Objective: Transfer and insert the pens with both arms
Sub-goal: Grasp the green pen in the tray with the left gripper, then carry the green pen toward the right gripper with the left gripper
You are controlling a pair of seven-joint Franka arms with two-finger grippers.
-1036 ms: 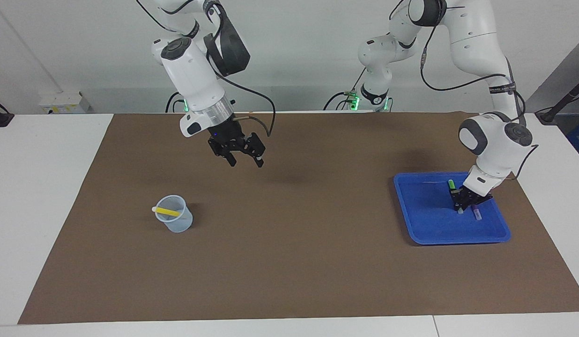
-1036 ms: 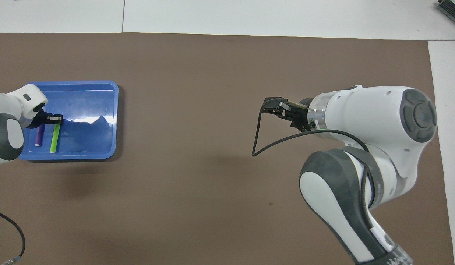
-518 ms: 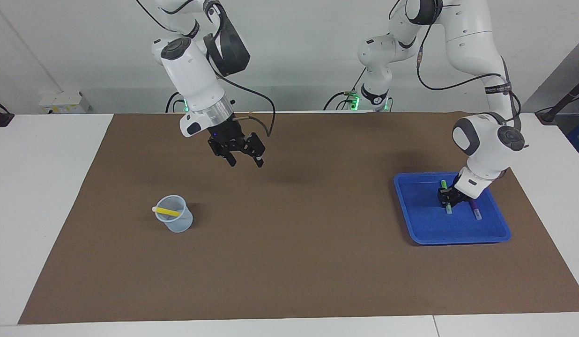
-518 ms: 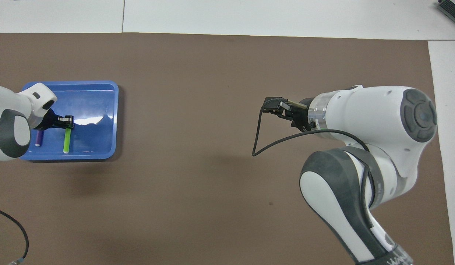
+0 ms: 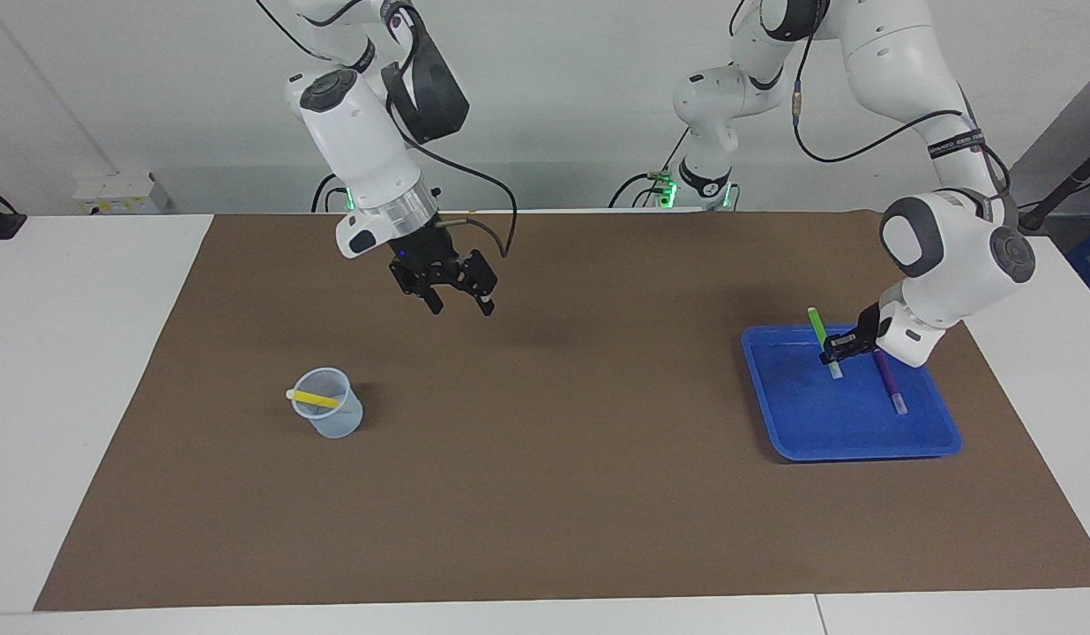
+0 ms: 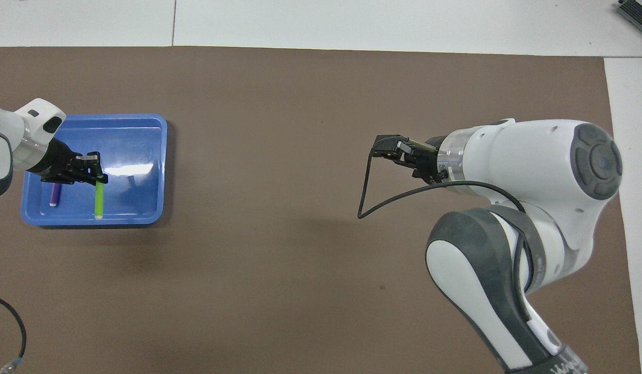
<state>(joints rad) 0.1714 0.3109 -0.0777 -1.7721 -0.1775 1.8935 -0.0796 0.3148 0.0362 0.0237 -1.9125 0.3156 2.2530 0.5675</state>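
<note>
Green is the colour now rising out of the blue tray [image 5: 774, 441]: the green pen [image 5: 821, 339], which a second ago was lying in the tray beside the purple pen [image 5: 890, 380], is being lifted by the left gripper [image 5: 840, 347], whose fingertips are pinching it tight about halfway along its barrel. In the facing view it is hanging tilted, green end up and pale cap end down, above the tray floor, so the pick looks done and the carry toward the middle of the table is, by my judgement, the step coming up. The purple pen is lying flat in the tray just beside the held one and has not shifted over that second. The yellow pen [image 5: 314, 399] is already resting across the mouth of the clear cup [image 5: 332, 416] toward the right arm's end of the brown mat [image 5: 545, 494], which suggests one of three pens is delivered and this is the second in hand. The right gripper [image 5: 457, 300] is waiting in the air over bare mat, roughly between cup and tray, its fingers spread wide and holding nothing, seemingly ready to receive the pen. A thin, slanted barrel gripped at one spot could swivel during a handover.
</note>
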